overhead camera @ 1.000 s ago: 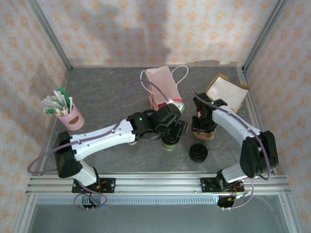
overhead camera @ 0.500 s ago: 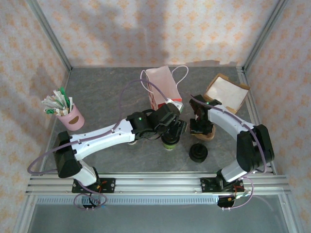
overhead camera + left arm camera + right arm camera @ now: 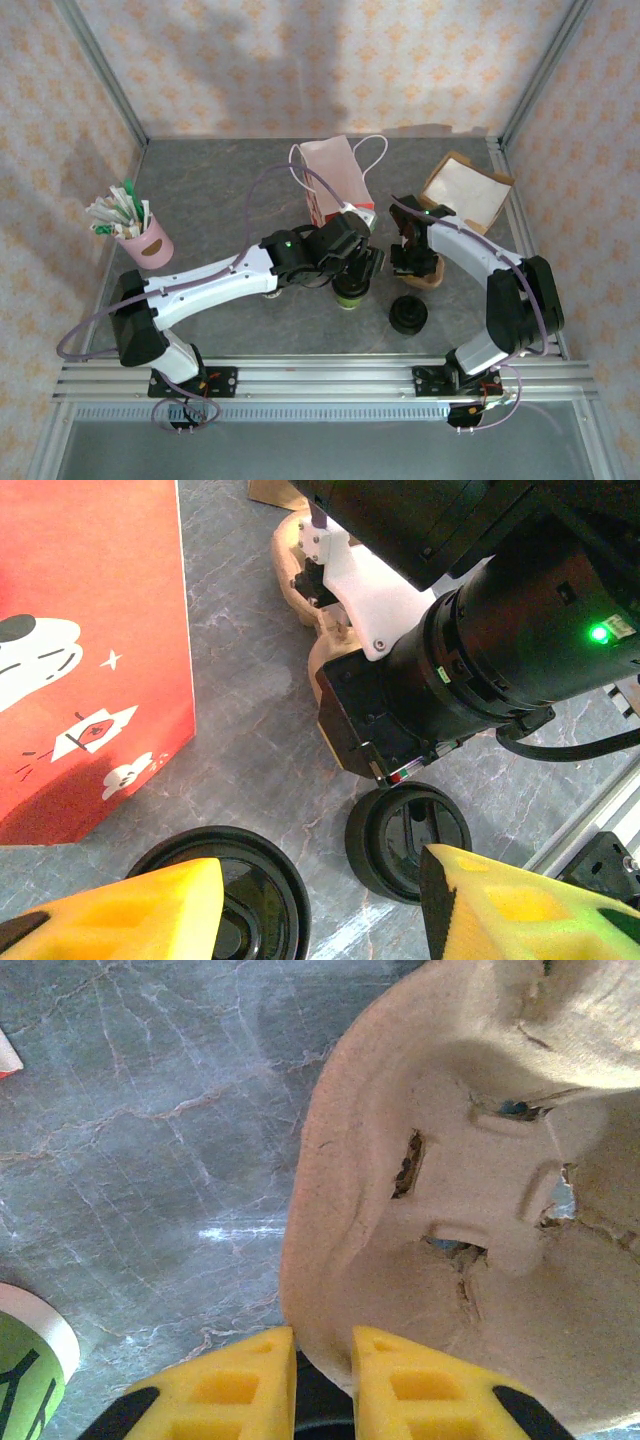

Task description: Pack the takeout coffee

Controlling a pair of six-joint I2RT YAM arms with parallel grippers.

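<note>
- The coffee point(image 3: 255, 880) stands lidded right under the left gripper point(image 3: 320, 900), whose fingers are part open well above it, ready to grip.
- The right gripper point(image 3: 322, 1340) seems clenched on the carrier point(image 3: 450, 1190) rim at its fingertips, likely steadying it for the coffee.

The takeout coffee point(image 3: 349, 296) sits before the paper bag point(image 3: 335, 175); pulp cup carrier point(image 3: 428, 278) to their right, lid stack point(image 3: 408, 316) nearer, stirrer cup point(image 3: 148, 243) far left.

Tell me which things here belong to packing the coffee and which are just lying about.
In use: black-lidded paper coffee cup; red-and-white paper carrier bag; tan moulded-pulp cup tray, likely.
Lying about: pink cup of white and green sticks; loose black plastic lids; flat brown cardboard piece.
</note>
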